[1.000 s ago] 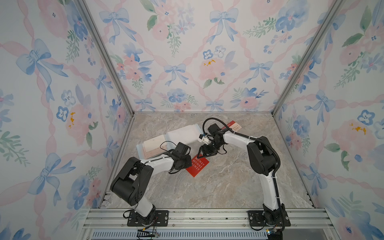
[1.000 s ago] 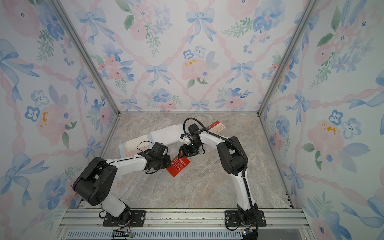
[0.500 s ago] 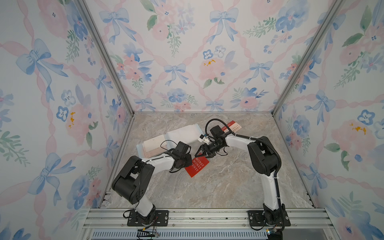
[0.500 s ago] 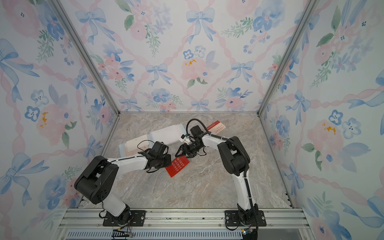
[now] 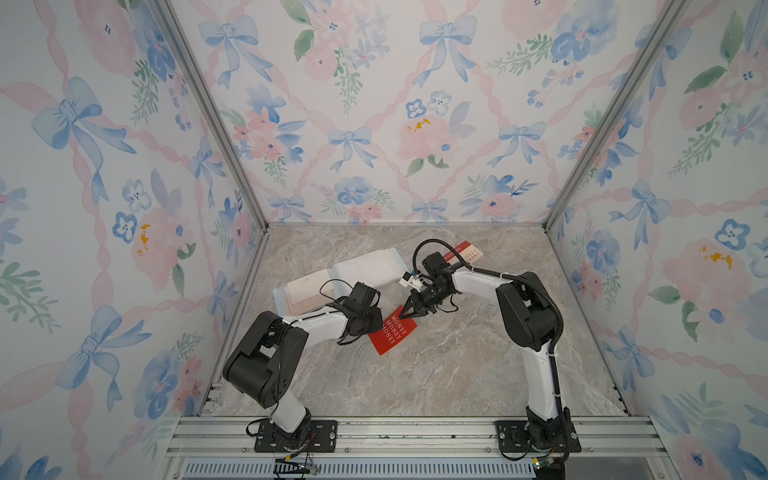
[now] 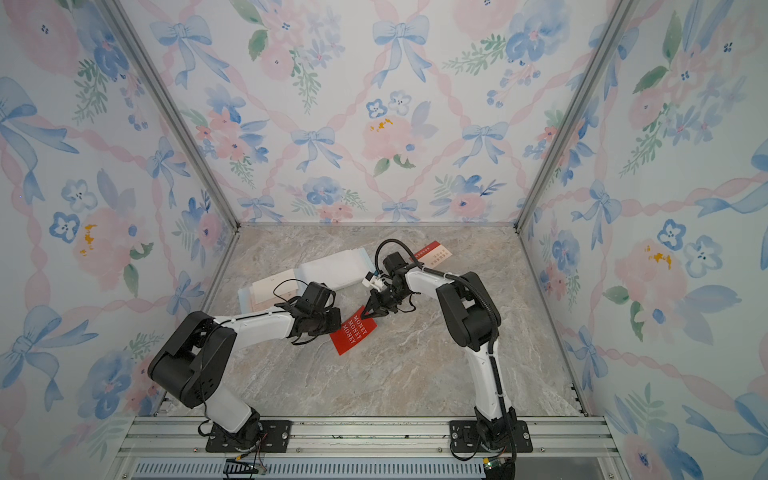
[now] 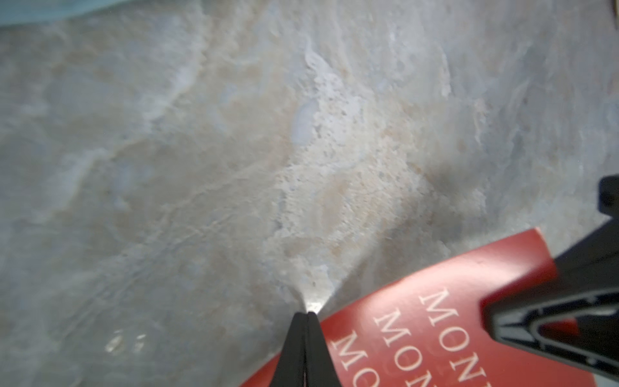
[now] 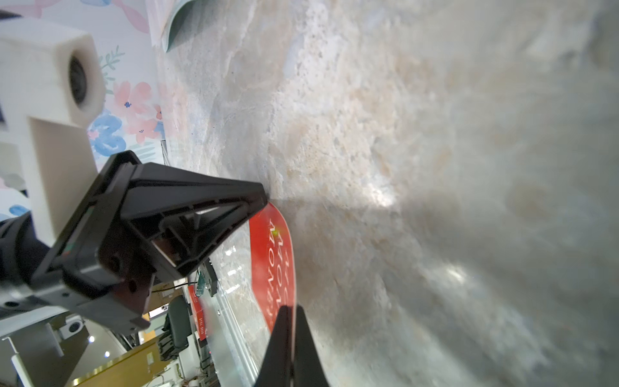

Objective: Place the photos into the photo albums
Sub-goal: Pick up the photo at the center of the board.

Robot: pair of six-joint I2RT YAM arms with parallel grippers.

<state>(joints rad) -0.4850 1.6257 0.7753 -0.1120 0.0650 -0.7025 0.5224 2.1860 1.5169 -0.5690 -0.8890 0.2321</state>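
Pinching red card point(image 5: 392, 337) by its edges: L tool point(image 5: 380, 323), R tool point(image 5: 405, 316) both shut; open tabletop point(image 5: 461, 370) beyond.

The left arm point(image 5: 316, 322) and the right arm point(image 5: 478, 284) have white links and bulky black joints. A thick black hose point(image 5: 560, 322) runs along the right one; thin black wires point(image 5: 332, 280) loop at the left wrist. Black base plates point(image 5: 324, 434) carry what seem to be small silver screws.
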